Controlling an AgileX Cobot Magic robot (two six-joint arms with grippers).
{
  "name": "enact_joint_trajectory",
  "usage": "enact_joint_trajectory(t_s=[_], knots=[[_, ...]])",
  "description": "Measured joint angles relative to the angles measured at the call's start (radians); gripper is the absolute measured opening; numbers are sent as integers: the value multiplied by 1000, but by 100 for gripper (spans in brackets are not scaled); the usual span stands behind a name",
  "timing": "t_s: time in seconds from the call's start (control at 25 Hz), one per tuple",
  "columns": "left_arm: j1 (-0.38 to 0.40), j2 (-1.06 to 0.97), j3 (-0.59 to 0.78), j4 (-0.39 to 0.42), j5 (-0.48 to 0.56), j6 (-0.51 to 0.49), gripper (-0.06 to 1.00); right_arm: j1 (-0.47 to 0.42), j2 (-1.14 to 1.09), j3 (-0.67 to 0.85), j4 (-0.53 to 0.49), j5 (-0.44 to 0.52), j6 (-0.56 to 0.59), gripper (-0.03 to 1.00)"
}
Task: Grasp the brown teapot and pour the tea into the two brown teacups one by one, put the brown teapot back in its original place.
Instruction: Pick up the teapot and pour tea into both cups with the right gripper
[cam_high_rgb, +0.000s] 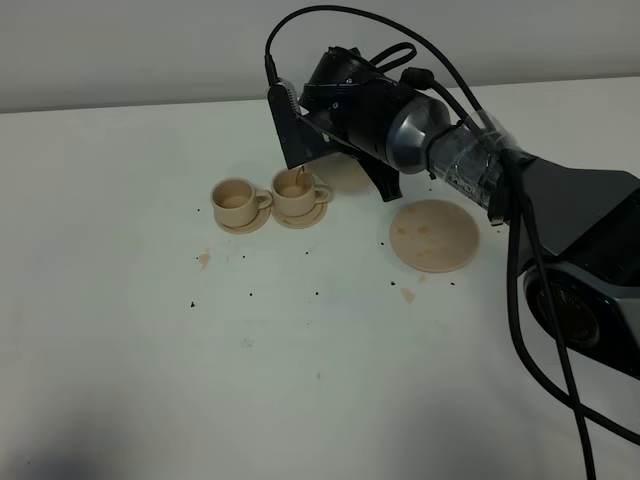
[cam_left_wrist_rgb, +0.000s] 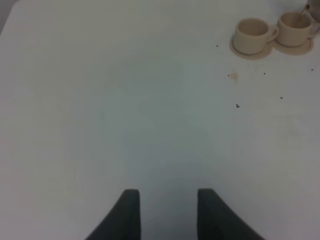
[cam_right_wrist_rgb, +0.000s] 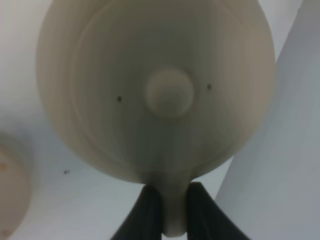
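Step in hand: the pour. Right gripper (cam_right_wrist_rgb: 172, 207) is clamped on the loop handle (cam_right_wrist_rgb: 174, 220) of the brown teapot (cam_high_rgb: 343, 174), fingers nearly together with only the handle between them. The pot is held in the air, tipped toward the cups. In the right wrist view the lid knob (cam_right_wrist_rgb: 170, 92) faces the camera and the lid is seated.

In the high view the pot is mostly hidden behind the wrist. It hangs just above and at about 2 o'clock of the right-hand teacup (cam_high_rgb: 298, 192). A thin tea stream (cam_high_rgb: 301, 177) runs down into that cup, so I judge this cup is being filled now.

The left-hand teacup (cam_high_rgb: 236, 199) sits just beside it at 9 o'clock, saucers nearly touching. I can't tell from here whether it holds tea.

The flat plate (cam_high_rgb: 434, 235), the pot's home, lies bare at about 4 o'clock of the cups, well apart. Dark specks and a couple of tan stains (cam_high_rgb: 204, 259) mark the table (cam_high_rgb: 150, 380).

Left gripper (cam_left_wrist_rgb: 167, 215) is parted about a third, holds nothing, and hangs over bare table with the cups far off at 1 o'clock.

Next move, my call:
- Level the pot to cut the stream before any sideways travel, or it drips between the saucers.
- If the left cup is unfilled, shift toward 9 o'clock and tip again.
- Otherwise carry to the plate, set it down centred, then release.
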Motion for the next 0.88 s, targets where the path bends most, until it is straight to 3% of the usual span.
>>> enact_joint_trajectory(t_s=[0.88], knots=[[0, 0, 0, 0, 0, 0, 33, 19, 0, 0, -95, 1, -5, 13]])
